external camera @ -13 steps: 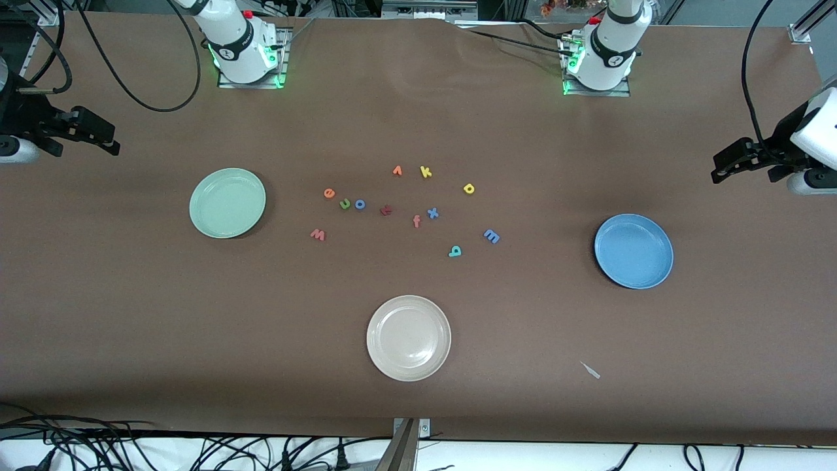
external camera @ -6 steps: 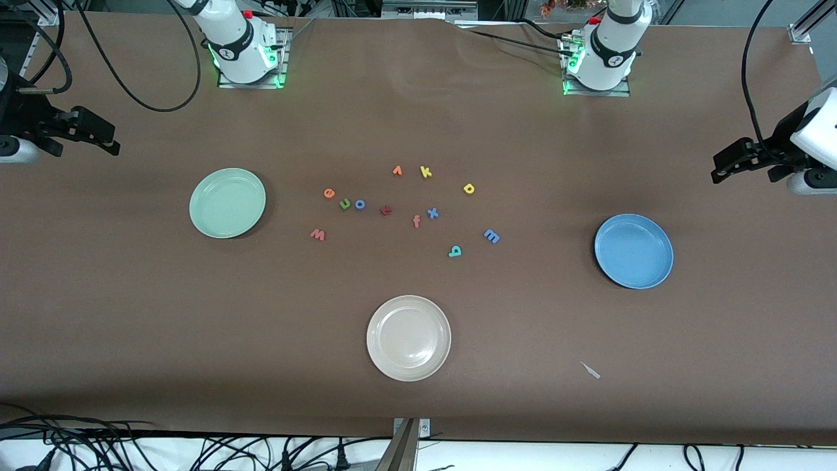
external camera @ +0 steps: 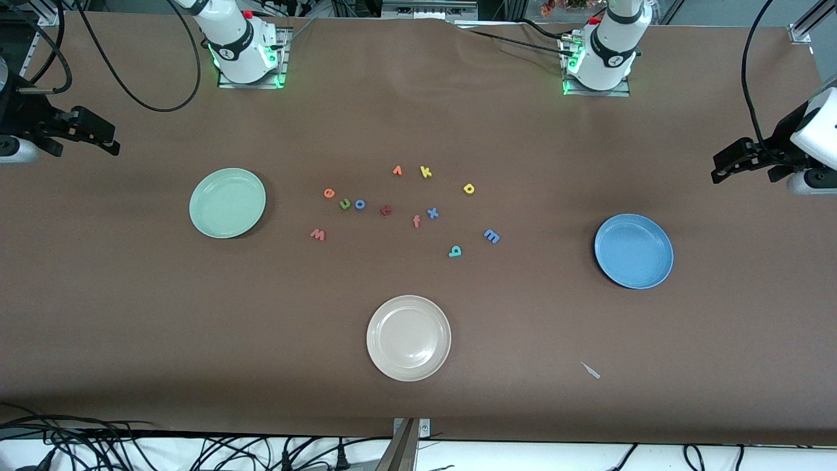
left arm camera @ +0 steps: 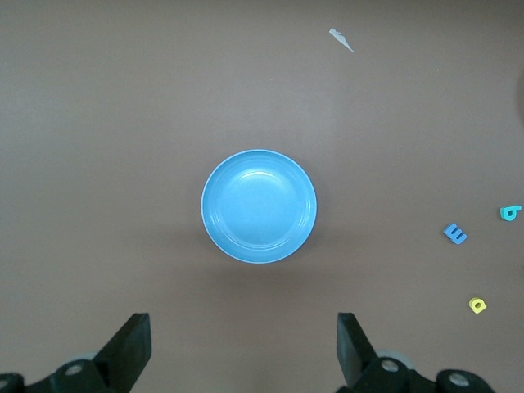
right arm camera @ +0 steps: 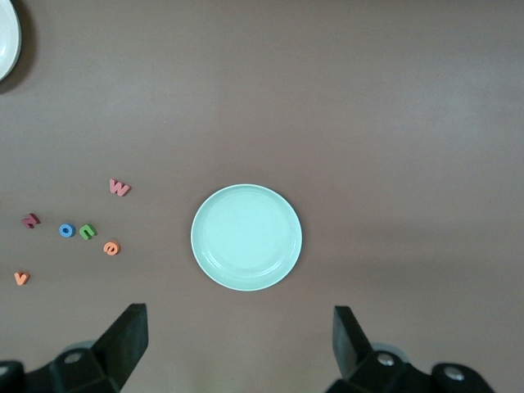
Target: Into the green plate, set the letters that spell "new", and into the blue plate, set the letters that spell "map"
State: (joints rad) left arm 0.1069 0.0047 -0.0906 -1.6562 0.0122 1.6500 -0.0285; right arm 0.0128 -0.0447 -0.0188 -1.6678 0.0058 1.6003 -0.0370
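Left wrist view shows me the left pincer (left arm camera: 239, 348) with its two fingers spread wide and nothing between them; it hangs in the air at the left arm's end of the tabletop (external camera: 131, 314). Under it I see the blue plate (left arm camera: 259, 206), with nothing in it. In the same view the blue "m" (left arm camera: 455, 234), the teal "p" (left arm camera: 511, 213) and the yellow "a" (left arm camera: 478, 305) lie on the bare tabletop, well apart from that plate, toward the middle.

In the right wrist view the right pincer (right arm camera: 237, 345) is also spread wide and holds nothing. It hangs at the right arm's end, and the green plate (right arm camera: 246, 237) under it has nothing in it. Beside the plate, toward the middle, I see the salmon-red "w" (right arm camera: 119, 187), the orange "e" (right arm camera: 110, 247) and the green "n" (right arm camera: 88, 232); the "n" lies just beside a blue "o" (right arm camera: 66, 230).

In the front view both arms wait at the two ends of the tabletop. All letters lie in a loose group between the two plates. The "w" is nearer to the front camera than the "e". A cream-white plate (external camera: 409, 338) lies nearer to the camera than the whole group, and a small pale scrap (external camera: 590, 370) lies nearer than the blue plate.
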